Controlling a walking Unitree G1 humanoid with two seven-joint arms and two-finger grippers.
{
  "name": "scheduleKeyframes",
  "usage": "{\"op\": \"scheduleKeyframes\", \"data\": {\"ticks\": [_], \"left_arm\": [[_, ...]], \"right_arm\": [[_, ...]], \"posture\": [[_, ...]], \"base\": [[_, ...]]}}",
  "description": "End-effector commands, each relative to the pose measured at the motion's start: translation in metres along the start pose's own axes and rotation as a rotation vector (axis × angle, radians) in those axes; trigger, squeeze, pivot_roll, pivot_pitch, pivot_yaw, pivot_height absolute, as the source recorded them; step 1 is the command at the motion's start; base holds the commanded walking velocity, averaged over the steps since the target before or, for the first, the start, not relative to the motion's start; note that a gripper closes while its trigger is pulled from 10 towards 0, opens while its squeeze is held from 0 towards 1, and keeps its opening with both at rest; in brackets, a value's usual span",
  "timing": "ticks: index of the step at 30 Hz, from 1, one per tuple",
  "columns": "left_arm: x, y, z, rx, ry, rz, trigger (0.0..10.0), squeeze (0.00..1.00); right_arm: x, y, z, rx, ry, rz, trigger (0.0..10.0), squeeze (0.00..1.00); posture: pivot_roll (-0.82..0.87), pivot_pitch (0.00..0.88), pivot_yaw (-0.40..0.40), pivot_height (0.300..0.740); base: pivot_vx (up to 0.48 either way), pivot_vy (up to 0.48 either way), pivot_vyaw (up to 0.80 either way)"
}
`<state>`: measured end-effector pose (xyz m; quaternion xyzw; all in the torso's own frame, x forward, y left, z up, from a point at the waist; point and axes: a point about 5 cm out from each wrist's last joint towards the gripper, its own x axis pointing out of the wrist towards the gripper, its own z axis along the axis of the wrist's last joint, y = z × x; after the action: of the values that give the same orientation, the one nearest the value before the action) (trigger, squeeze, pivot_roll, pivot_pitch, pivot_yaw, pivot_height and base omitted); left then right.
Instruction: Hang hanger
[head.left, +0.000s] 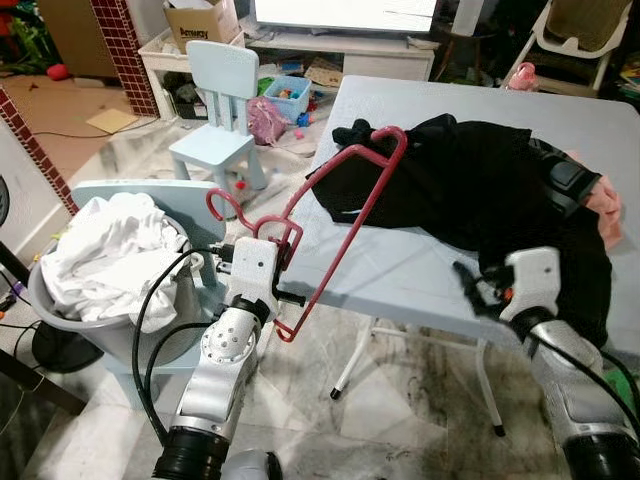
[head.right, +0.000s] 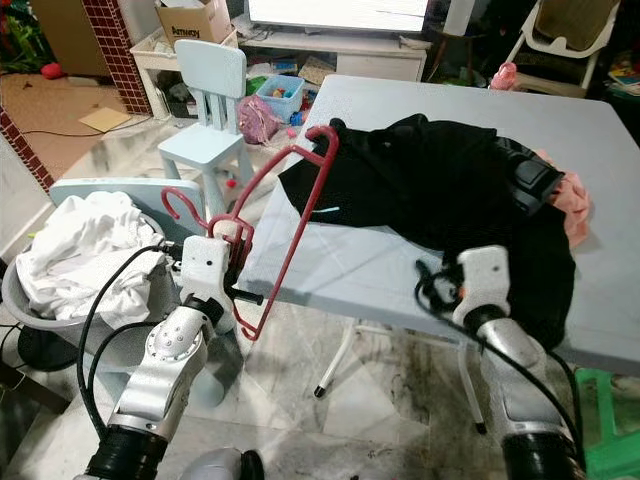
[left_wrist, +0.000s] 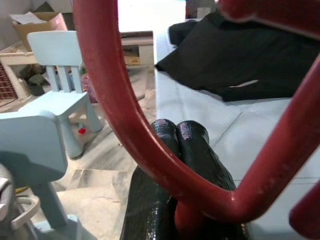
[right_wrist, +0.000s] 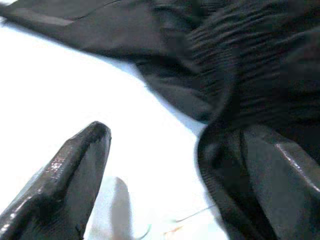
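Nearest, the left gripper (head.left: 281, 262) pinches the light, probably rigid red plastic hanger (head.left: 345, 205) near its hook; the right gripper (right_wrist: 170, 180) gapes over black cloth (head.left: 480, 185).

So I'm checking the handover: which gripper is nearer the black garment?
Right. The right gripper sits open at the black garment; the left gripper is off the table's edge, shut on the red hanger.

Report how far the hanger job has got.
Done: the left pincer is shut on the red hanger, holding it off the table's near-left edge with its top end reaching the black garment.
In hand: the right pincer is open over the table, one finger at the garment's edge.
Left: the garment lies bunched up, not yet on the hanger, and nothing is hung.
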<state>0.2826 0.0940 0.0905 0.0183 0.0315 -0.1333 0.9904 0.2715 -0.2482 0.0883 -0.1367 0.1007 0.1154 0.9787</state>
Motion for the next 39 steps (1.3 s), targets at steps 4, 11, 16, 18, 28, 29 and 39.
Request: {"op": "scheduleKeyframes", "data": {"ticks": [4,11,16,18,28,29,39], "left_arm": [[0.002,-0.001,0.001,0.007,0.005,-0.021,10.0,0.0],[0.002,-0.003,0.003,-0.01,-0.014,-0.028,10.0,0.0],[0.006,-0.007,0.005,0.003,-0.02,-0.048,10.0,0.0],[0.007,-0.008,0.006,0.001,-0.024,-0.054,10.0,0.0],[0.01,-0.013,0.009,0.007,-0.033,-0.079,10.0,0.0],[0.01,-0.013,0.009,0.005,-0.034,-0.077,10.0,0.0],[0.011,-0.013,0.009,0.007,-0.035,-0.076,10.0,0.0]], "right_arm": [[0.002,-0.009,0.019,-0.105,-0.06,0.009,10.0,1.0],[-0.006,-0.022,0.031,-0.069,-0.181,-0.308,10.0,1.0],[-0.01,0.001,0.022,0.13,-0.205,-0.396,10.0,1.0],[-0.01,0.01,0.02,0.152,-0.198,-0.395,10.0,1.0],[-0.01,0.016,0.01,0.201,-0.136,-0.452,10.0,0.0],[-0.009,0.016,0.01,0.206,-0.136,-0.447,10.0,0.0],[-0.005,0.02,0.011,0.222,-0.129,-0.433,10.0,0.0]], "posture": [[-0.03,0.0,0.023,0.74],[-0.03,0.0,0.02,0.74],[-0.03,0.0,0.026,0.74],[-0.04,0.0,0.028,0.74],[-0.04,0.0,0.035,0.74],[-0.04,0.0,0.037,0.74],[-0.04,0.0,0.034,0.74]], "base": [[0.0,0.0,0.0],[0.0,0.0,0.0],[0.0,0.0,0.0],[0.0,0.0,0.0],[-0.166,0.0,0.0],[-0.27,0.0,0.0],[-0.259,0.0,0.0]]}}
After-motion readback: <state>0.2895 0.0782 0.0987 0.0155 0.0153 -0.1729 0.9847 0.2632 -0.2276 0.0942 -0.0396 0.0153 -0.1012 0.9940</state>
